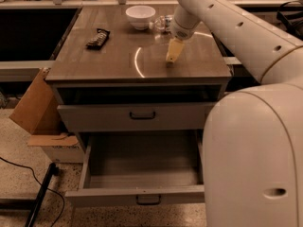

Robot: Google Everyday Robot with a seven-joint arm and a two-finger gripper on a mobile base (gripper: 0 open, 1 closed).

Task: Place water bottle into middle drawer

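Note:
The water bottle (163, 23) is small and clear and lies on the back of the cabinet top, just right of a white bowl (140, 16). My gripper (172, 54) hangs on the white arm over the cabinet top, a little in front of the bottle and apart from it, with its yellowish tip close to the wood. It holds nothing that I can see. Below the top, a drawer with a dark handle (142, 115) stands slightly out. The drawer under it (142, 174) is pulled far out and shows a bare inside.
A dark flat packet (97, 37) lies on the left of the cabinet top (94, 65). A cardboard box (33, 103) leans against the cabinet's left side. A black pole and cable (40, 193) lie on the floor. My white body (255, 160) fills the right foreground.

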